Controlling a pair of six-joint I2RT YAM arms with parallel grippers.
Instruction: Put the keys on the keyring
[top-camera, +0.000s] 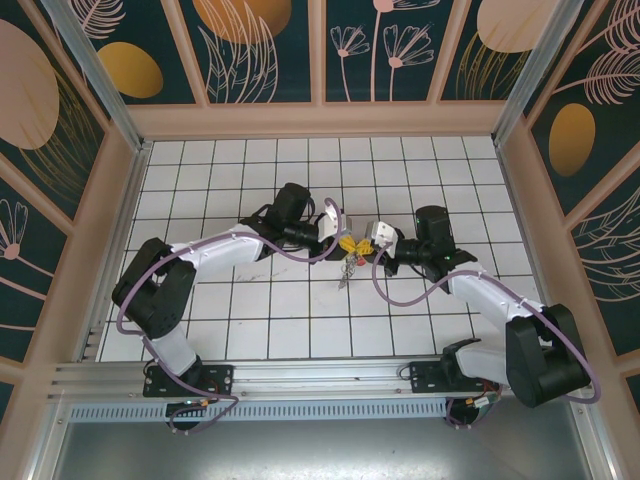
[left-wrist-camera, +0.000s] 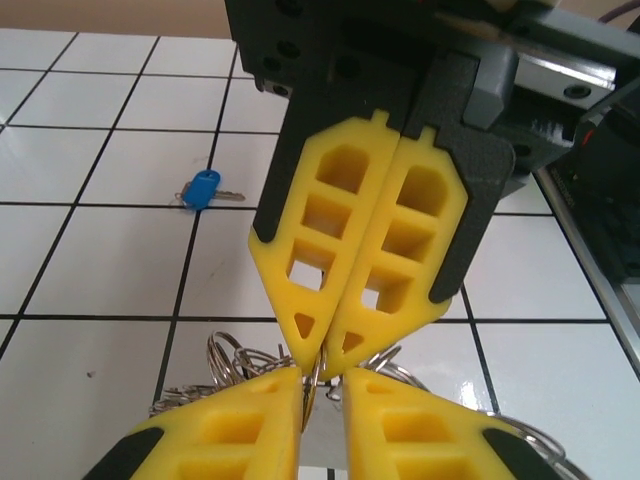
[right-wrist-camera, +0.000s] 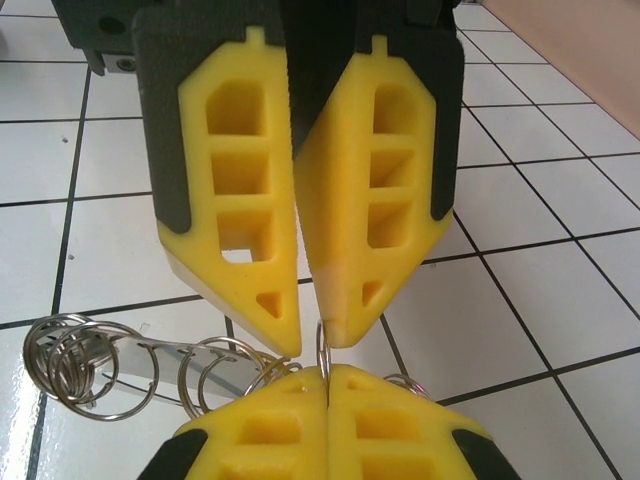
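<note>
Arms angled inward, tip to tip: left gripper slightly parted, right gripper seemingly closed.

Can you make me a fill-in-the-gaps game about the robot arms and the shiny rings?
1. The key lying on the tiles has a ___ head.
2. Both grippers' fingers are coloured ___.
3. The jaws of the right gripper are ___ on the thin wire of the keyring.
4. The lines between the tiles are ___.
Missing words: blue, yellow, shut, black.

White arms, black joints, purple cables; left hand and right hand have yellow lattice fingers.
</note>
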